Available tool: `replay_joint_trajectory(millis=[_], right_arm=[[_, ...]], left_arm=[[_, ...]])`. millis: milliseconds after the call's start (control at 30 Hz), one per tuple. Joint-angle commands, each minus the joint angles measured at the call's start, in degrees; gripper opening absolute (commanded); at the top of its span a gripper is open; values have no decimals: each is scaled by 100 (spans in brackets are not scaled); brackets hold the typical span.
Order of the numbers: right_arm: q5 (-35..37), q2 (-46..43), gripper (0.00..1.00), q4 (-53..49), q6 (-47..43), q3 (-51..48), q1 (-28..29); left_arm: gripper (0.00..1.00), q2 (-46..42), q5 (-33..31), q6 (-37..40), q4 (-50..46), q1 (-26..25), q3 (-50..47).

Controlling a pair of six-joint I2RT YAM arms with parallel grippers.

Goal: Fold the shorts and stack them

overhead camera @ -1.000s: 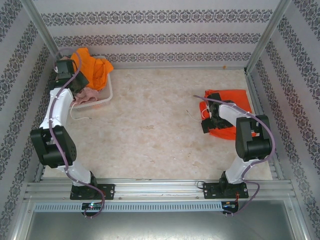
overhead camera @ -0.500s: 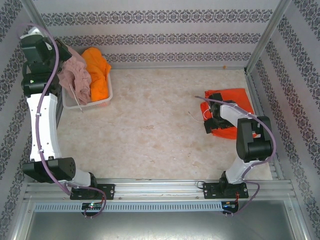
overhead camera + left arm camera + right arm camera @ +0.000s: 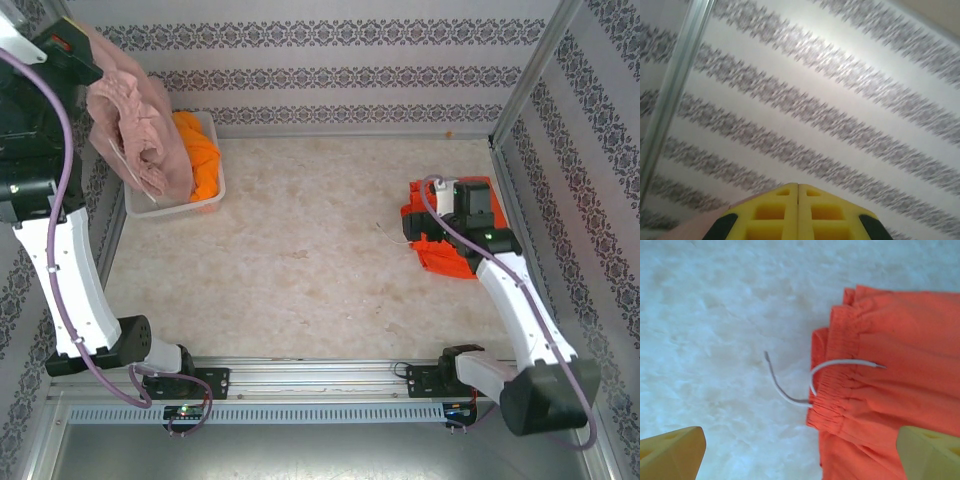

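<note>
Left gripper [image 3: 798, 187], pads pressed together, clamps the dusty pink shorts [image 3: 135, 125] aloft by the white basket [image 3: 190, 206]; right gripper [image 3: 799, 445] hangs spread wide above the red-orange shorts [image 3: 890, 390].

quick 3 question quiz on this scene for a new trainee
1. True or false: the right gripper is open over the red-orange shorts.
2. The pink shorts are: A) spread flat B) hanging from the left gripper C) neatly folded.
3. Which shorts lie in the white basket?
Key: 1 true; 2 B; 3 the yellow-orange shorts.
</note>
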Motion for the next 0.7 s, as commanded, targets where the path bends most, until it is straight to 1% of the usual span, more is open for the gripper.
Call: replay_joint_trajectory(millis=[0,100,133,200,300,467,600,667], right_arm=[[-547,-445,98,497,117,-329,41],[-415,-977,98,939,243,-700,28],[-393,-1141,98,1082,286,-854,19],[-297,-1498,98,1366,460,-1150,13],[-179,-1844,98,1660,973,-1434,1],[-1018,-1921,97,1848,1324,-1416,5],[-1714,-1740,96,1926,1649,-1199,76],[-1877,-1627,95,1906,1690,-1101,186]], left_arm=[[0,21,853,-774,861,7,163],[0,109,1687,-1340,1413,-198,155],[0,114,1803,-1366,1511,-335,153],[0,105,1854,-1148,1606,-755,151],[0,142,1848,-829,1655,-1400,147],[0,586,1880,-859,1715,-2113,163],[0,1155,1622,-587,1365,-2619,286],[0,1433,1498,-427,1172,-2887,271]])
